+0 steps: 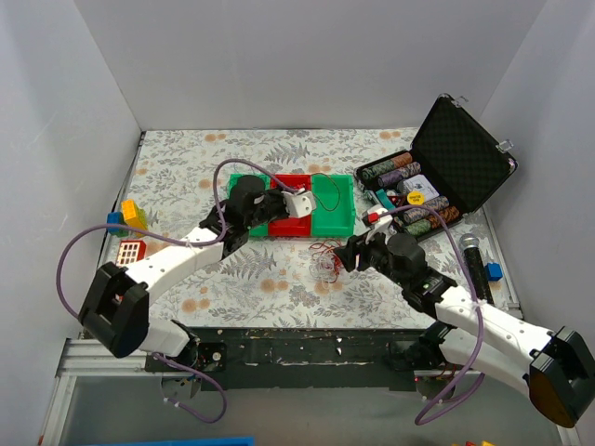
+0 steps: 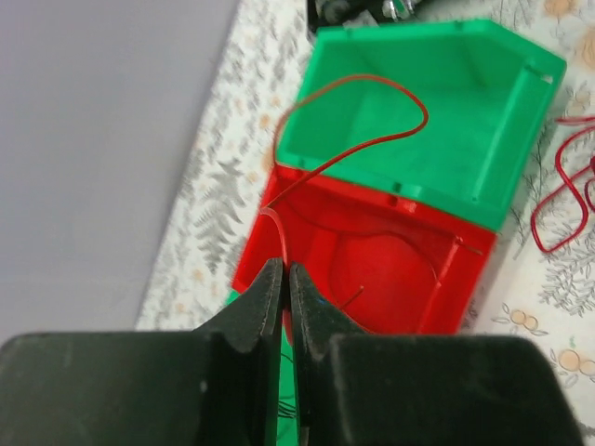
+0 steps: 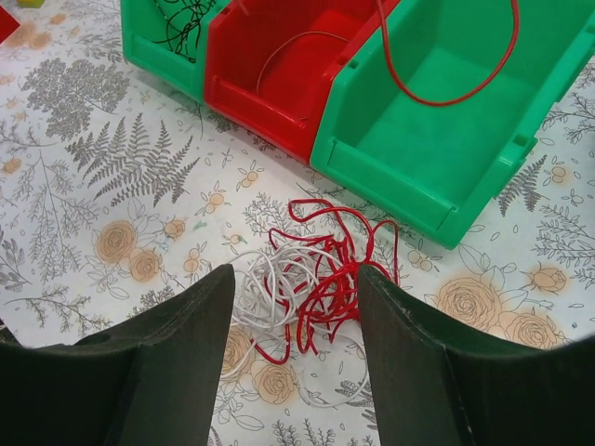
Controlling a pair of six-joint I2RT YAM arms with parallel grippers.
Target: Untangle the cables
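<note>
Fist-sized tangled clump of hair-thin red and white cables (image 3: 311,288), loose on the floral-patterned table (image 3: 112,158), just in front of a row of bins. At the clump, the right tool (image 3: 296,279): jaws spread wide, one dark finger on either side of the wires, nothing clamped. Touching the wires or above them, impossible to tell.

Beyond the clump, three plastic bins side by side, walls touching: large green bin (image 3: 437,111) on the right, red bin (image 3: 279,74) in the middle, second green bin (image 3: 153,46) on the left. In the air over the large green bin, a single thin red wire (image 2: 372,88) in a wide loop, trailing back over the wall into the red bin and ending between the tips of the left tool (image 2: 284,274). Left tool pressed fully together, pinching that red wire, above the edge of the red bin. In the second green bin, a small bundle of fine black wires (image 3: 181,23). In the red bin, one thin pale wire (image 3: 297,37) in an arc.

Farther right on the table, a black case of poker chips (image 1: 465,153) with lid raised, then a black microphone (image 1: 472,253) and a small blue block (image 1: 493,271) near it. Near the left edge, well apart from the cables, a cluster of blue, yellow and orange toy blocks (image 1: 130,216).
</note>
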